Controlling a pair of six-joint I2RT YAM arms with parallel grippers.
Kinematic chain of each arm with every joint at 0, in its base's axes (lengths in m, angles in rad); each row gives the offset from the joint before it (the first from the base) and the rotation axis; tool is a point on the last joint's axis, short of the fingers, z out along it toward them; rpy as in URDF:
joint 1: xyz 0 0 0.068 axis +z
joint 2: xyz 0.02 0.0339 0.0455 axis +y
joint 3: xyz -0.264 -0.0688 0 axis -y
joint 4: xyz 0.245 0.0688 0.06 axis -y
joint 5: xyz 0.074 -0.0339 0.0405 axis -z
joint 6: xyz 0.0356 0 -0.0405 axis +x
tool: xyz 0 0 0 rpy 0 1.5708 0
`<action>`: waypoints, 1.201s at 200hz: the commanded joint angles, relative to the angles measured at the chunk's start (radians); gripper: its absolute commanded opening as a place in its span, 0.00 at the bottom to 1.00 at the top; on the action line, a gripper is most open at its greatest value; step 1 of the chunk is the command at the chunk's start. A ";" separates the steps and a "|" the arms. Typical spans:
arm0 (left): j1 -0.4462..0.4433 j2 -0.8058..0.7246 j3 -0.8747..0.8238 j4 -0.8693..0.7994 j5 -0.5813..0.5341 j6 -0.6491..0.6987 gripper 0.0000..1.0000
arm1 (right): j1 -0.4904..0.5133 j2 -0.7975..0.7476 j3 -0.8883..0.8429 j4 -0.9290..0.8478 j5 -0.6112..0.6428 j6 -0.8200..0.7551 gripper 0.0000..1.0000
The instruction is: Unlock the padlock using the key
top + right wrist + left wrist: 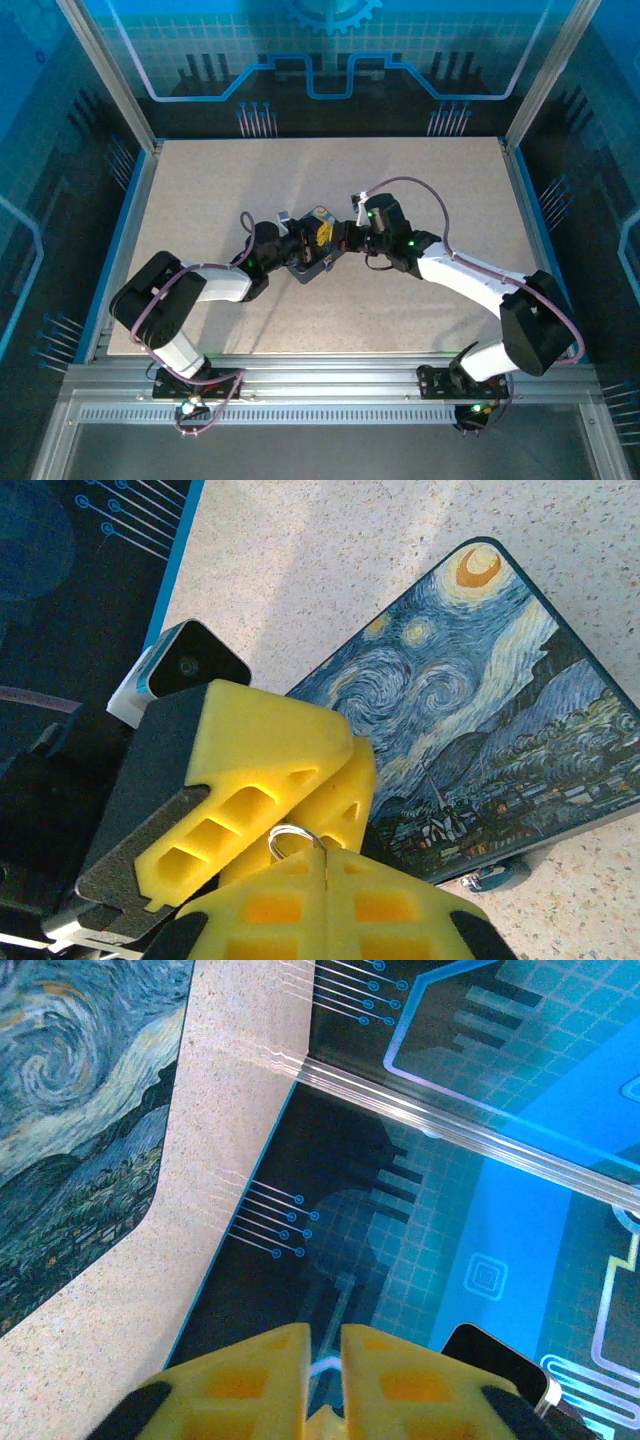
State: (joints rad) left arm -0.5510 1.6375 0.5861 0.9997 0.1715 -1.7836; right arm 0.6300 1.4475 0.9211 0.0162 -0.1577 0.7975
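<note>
Right fingers (260,910): clamped on silvery loop (290,835), at tin (480,730) edge. Left fingers (250,1380): narrow slit, contents indiscernible, above tin.

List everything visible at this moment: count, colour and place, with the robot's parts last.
table: one, speckled beige, floor of the cell.
tin: one, blue swirling night-sky painting, flat on the table at centre.
metal ring: one, silvery, poking out at the fingertips of the right gripper; cannot tell whether it belongs to the key or the padlock.
shiny piece: one, bluish-silver, at the tin's edge; unclear what it is.
wall panels: blue circuit pattern, around the table.
cables: purple, along both arms.
left gripper: one, yellow fingers a slit apart, above the tin.
right gripper: one, yellow fingers pressed shut, meeting the left over the tin.
</note>
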 commanded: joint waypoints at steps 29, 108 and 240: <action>-0.007 -0.014 -0.011 -0.001 -0.006 -0.010 0.04 | 0.005 -0.024 -0.003 0.000 0.008 0.014 0.00; 0.003 -0.122 0.016 -0.141 -0.035 0.252 0.00 | -0.044 -0.076 -0.078 0.064 -0.056 -0.022 0.05; 0.011 -0.358 0.286 -0.558 0.218 1.138 0.00 | -0.239 -0.192 -0.230 0.654 -0.622 -0.044 0.58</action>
State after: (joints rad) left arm -0.5423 1.2926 0.8379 0.4675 0.2874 -0.7818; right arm 0.3962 1.2526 0.6655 0.5106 -0.6205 0.7334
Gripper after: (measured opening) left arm 0.057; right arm 0.559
